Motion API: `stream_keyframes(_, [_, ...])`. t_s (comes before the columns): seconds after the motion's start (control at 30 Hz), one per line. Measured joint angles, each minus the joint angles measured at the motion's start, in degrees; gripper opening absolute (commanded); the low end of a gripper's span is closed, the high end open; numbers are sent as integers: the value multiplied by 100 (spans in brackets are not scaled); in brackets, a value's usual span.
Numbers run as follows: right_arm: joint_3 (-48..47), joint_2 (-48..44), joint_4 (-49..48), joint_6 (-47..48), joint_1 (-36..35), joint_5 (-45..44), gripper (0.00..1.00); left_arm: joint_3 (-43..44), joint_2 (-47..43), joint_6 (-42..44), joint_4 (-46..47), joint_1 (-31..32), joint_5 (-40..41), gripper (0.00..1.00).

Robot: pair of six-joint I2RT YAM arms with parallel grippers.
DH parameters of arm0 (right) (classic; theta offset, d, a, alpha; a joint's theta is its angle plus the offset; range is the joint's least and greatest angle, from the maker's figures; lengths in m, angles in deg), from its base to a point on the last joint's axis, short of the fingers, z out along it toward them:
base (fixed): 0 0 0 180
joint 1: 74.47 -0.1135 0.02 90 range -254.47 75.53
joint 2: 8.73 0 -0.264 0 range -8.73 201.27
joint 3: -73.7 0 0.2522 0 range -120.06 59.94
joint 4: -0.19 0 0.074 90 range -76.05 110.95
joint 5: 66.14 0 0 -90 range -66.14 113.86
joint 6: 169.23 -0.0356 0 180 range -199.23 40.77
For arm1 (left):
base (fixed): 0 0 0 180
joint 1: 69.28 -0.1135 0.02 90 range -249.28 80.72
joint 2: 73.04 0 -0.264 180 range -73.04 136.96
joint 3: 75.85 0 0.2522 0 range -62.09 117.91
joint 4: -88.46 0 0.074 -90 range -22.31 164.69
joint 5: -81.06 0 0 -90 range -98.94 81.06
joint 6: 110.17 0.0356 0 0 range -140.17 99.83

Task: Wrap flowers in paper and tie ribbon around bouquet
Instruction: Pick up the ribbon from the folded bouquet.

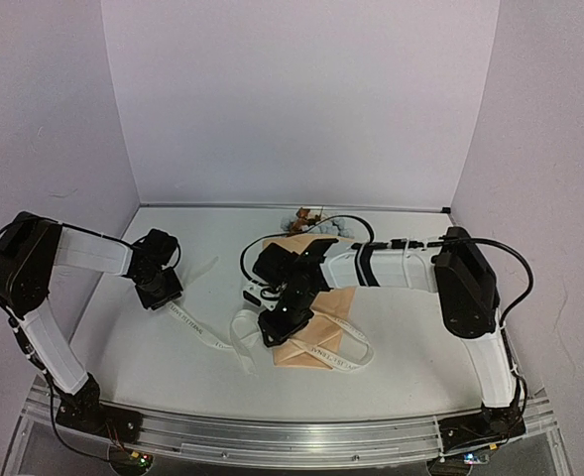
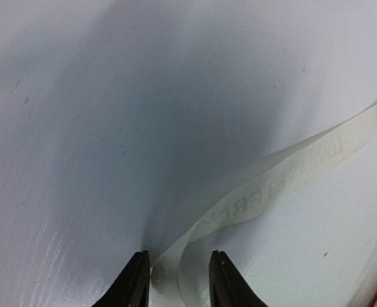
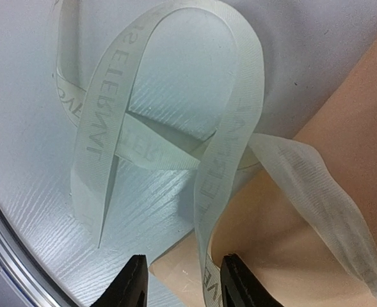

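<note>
White table (image 1: 410,367), open room along its right and far sides. One bouquet (image 1: 339,305) lies centre, mostly hidden under the right arm; few flowers (image 1: 306,215) peek out behind. One ribbon (image 1: 194,328) loops across it. Right gripper (image 3: 183,284) straddles it loosely, gap showing; left gripper (image 2: 178,281) sits narrow around its end, pinched or not I can't tell.

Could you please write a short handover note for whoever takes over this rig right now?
Left gripper: jaws apart, one end of the ribbon between them, not clamped.
Right gripper: jaws apart, a ribbon strand between them, above the narrow end of the bouquet.
Done: flowers wrapped in paper, lying on the table.
Left: ribbon only loosely looped across the bouquet; grip both strands, tie and tighten.
</note>
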Motion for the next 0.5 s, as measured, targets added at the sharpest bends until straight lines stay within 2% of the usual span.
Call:
stream_keyframes(0.1, [0,6,0,-1,0,-16,9,47,85,-13,61,0,60,2])
stream_keyframes(0.17, [0,6,2,18,0,-35,0,56,112,-36,91,0,84,0])
stream_keyframes(0.33, [167,-185,52,-39,0,-239,0,116,101,-31,-149,-3,475,0])
stream_keyframes(0.5, [899,-1296,371,-23,40,-838,0,281,-361,-113,-759,-100,1385,0])
